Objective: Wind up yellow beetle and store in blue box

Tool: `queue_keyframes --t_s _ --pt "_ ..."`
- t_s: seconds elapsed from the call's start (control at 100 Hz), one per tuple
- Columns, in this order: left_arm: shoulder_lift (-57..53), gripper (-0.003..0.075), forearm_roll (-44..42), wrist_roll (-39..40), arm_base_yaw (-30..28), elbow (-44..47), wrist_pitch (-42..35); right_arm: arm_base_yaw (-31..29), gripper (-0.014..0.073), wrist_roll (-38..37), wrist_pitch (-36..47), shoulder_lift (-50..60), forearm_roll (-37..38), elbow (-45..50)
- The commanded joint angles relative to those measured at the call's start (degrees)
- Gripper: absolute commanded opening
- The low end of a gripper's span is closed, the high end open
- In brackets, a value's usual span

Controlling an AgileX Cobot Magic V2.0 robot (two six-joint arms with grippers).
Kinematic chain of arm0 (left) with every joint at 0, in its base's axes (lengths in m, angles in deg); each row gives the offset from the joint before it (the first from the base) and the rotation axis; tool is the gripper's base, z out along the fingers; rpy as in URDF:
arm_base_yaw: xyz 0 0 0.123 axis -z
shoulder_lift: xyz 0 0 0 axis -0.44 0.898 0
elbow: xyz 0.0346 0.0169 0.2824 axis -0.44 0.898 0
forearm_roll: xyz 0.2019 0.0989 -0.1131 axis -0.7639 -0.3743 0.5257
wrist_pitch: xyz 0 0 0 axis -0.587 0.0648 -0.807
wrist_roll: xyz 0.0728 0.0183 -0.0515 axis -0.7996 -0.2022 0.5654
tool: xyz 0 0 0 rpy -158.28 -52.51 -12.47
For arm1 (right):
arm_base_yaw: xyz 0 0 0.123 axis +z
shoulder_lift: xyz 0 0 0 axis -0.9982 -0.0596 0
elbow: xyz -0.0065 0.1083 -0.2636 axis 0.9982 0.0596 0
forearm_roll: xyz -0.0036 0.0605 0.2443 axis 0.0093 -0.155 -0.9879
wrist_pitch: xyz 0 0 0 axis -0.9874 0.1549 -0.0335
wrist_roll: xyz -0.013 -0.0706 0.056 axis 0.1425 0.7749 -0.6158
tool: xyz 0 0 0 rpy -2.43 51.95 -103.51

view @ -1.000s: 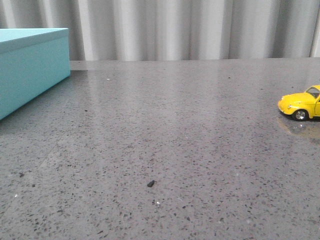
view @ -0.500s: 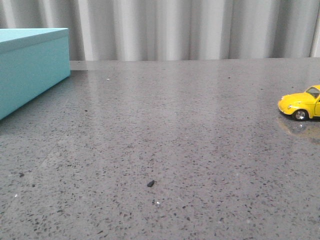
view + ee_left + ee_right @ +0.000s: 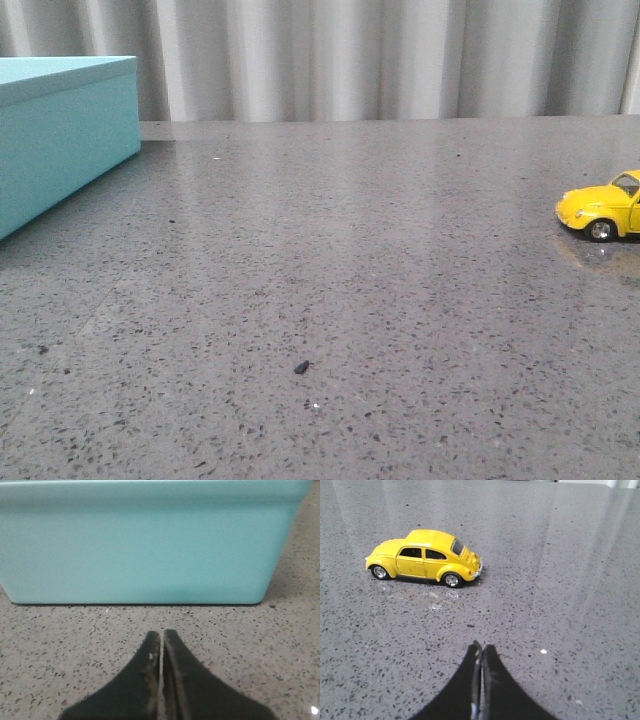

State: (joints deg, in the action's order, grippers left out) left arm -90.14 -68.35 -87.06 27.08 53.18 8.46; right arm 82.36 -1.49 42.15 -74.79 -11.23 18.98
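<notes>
**Turquoise box open, beetle out on desk**

Turquoise box (image 3: 62, 135) sits at desk's (image 3: 330, 280) far left, no lid, contents not visible. Beetle (image 3: 424, 557): glossy yellow, dark windows, silver hubcaps, upright on its wheels by the right edge, well apart from box. Left claw (image 3: 161, 645) pinched together, empty, near box wall. Right claw (image 3: 480, 655) likewise, near beetle, not touching. Small dark speck (image 3: 301, 367) mid-desk.
</notes>
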Motion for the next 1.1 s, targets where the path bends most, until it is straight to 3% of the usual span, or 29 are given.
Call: queue_keyframes --t_s 0.0,0.41,1.09 --pt "-1.84 -0.0021 0.48 0.52 0.54 1.51 -3.31 0.06 -0.0061 0.45 1.08 1.05 -0.31 1.27" --pt "-1.84 -0.0021 0.36 0.52 0.54 1.51 -7.95 0.06 -0.0061 0.45 1.08 1.05 -0.31 1.27" --pt "-1.84 -0.0021 -2.22 0.41 1.62 1.51 -8.53 0.06 -0.0061 0.45 1.08 1.05 0.21 1.27"
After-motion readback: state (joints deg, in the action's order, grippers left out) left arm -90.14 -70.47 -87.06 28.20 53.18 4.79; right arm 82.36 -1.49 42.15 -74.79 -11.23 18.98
